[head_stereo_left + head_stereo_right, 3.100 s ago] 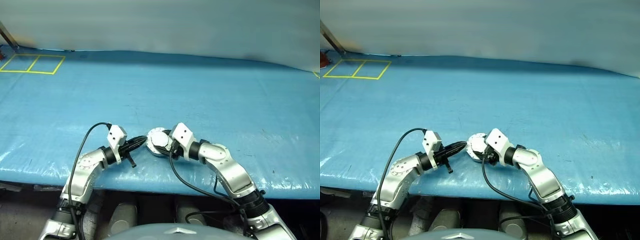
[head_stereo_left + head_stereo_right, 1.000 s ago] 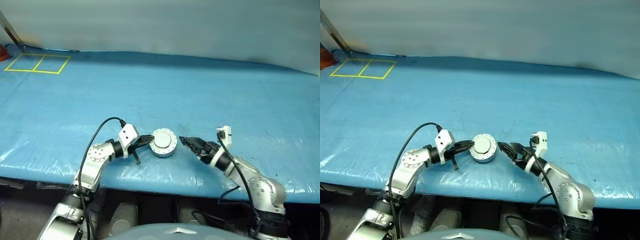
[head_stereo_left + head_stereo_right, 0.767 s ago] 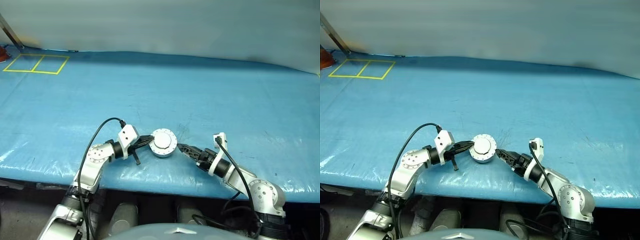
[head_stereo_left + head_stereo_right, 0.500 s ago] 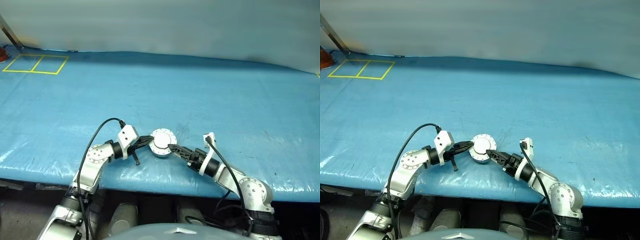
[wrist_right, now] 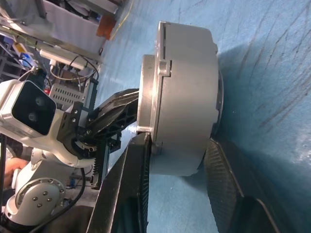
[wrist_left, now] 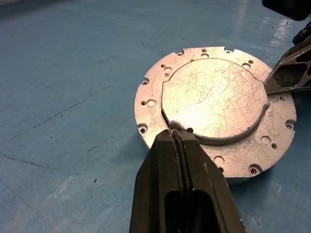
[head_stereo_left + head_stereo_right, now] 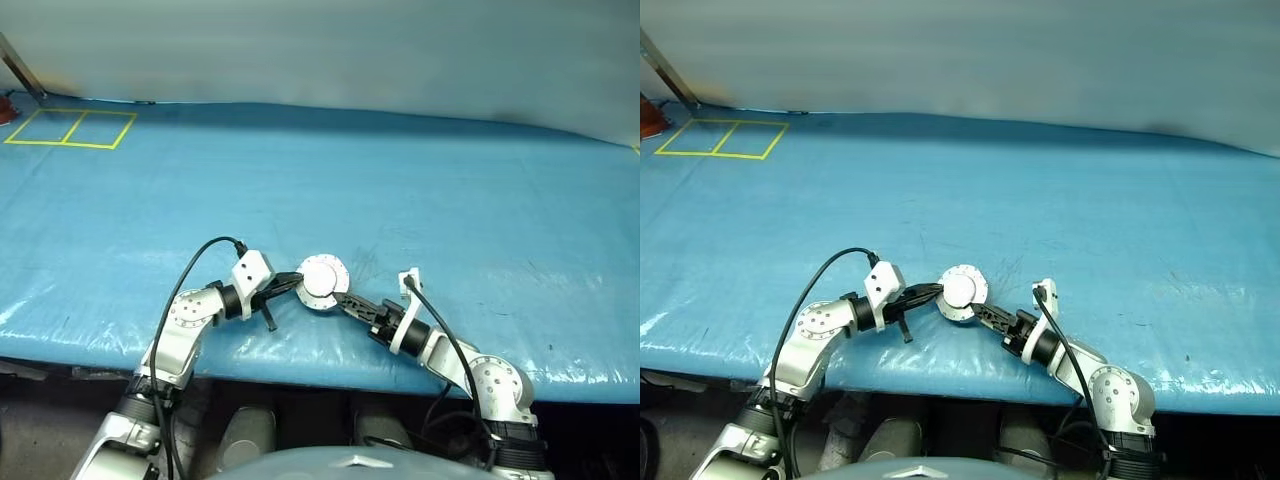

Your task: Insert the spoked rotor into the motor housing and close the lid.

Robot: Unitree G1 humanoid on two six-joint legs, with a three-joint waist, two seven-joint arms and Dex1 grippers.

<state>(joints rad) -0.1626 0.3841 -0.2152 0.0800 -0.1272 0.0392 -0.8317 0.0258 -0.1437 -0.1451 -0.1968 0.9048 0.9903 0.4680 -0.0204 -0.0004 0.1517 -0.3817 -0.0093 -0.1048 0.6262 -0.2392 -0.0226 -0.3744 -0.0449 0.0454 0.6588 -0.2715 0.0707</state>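
The round silver motor housing [image 7: 323, 278] sits near the front edge of the blue table, its lid [image 6: 214, 102] lying flat and shut on top. The spoked rotor is hidden. My left gripper [image 7: 295, 281] is shut, and its tips [image 6: 174, 133] press against the lid's raised edge on the housing's left side. My right gripper [image 7: 340, 296] comes in from the right and is closing on the housing [image 5: 187, 97], with one finger [image 5: 138, 160] on the lid's face and the other finger [image 5: 221, 165] under the base.
The blue cover [image 7: 420, 190] stretches far behind the housing. Yellow taped squares [image 7: 68, 128] mark the back left corner, with a red object [image 7: 645, 118] beside them. The table's front edge [image 7: 300, 352] runs just below both grippers.
My right gripper has turned beside the housing and is closing over its right rim. The left gripper has stayed shut against the housing's left side.
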